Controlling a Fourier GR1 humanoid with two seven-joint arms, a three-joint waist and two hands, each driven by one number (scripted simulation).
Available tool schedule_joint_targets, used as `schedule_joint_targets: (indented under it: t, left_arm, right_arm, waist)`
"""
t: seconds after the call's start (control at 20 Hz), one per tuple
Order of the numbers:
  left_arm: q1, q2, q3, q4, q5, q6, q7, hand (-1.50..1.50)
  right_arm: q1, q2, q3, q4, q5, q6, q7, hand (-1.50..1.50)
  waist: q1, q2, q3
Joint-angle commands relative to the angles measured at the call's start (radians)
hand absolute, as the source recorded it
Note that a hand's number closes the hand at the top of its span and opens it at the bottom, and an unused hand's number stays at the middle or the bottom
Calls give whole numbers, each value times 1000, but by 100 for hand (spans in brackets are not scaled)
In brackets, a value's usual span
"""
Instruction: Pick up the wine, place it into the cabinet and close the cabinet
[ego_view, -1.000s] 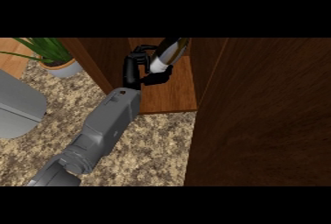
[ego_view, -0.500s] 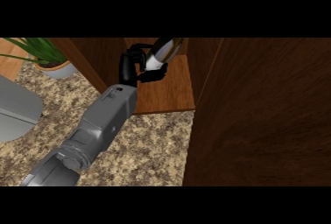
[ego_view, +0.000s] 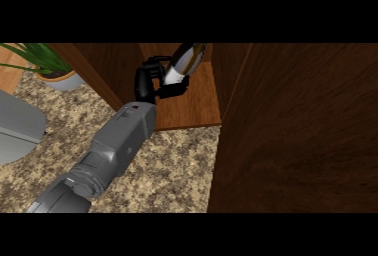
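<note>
**One Bottle Going Into the Cabinet**

One hand (ego_view: 151, 82) shows here, and I take it to be the left one, since its grey arm comes up from the lower left. Its black fingers are curled round the wine bottle (ego_view: 184, 62) and hold it. The bottle is tilted, with its top pointing up and to the right. It hangs above the wooden shelf (ego_view: 193, 107) inside the open cabinet (ego_view: 111, 65). The big dark door (ego_view: 303, 135) stands open on the right side. A potted plant (ego_view: 46, 65) sits on the speckled counter (ego_view: 173, 165) to the left. The other hand is not in the picture.

I think this is the putting-in step. Next, the bottle needs to stand up straight and come down onto the shelf. Then the fingers must let go and pull back out. After that the door has to swing shut.
</note>
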Motion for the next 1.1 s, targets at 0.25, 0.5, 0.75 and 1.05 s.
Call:
schedule_joint_targets:
  t: [0.25,0.5,0.75,1.05]
  left_arm:
    - [44,-18,78,-19,75,-142,27,150]
    - [109,-18,81,-27,94,-177,-10,150]
    - [171,-19,77,-34,118,-227,-35,150]
    - [201,-19,55,-40,134,-223,-40,150]
  right_arm:
    - [0,20,13,-46,-30,-7,13,-150]
    - [-10,29,16,-37,-48,-14,35,-150]
    - [-25,47,52,0,-23,-10,12,-150]
    - [-22,48,56,-8,-51,11,4,-150]
  waist:
    - [-19,3,-1]
    - [-42,1,-2]
    - [-59,4,-3]
    - [-76,3,-3]
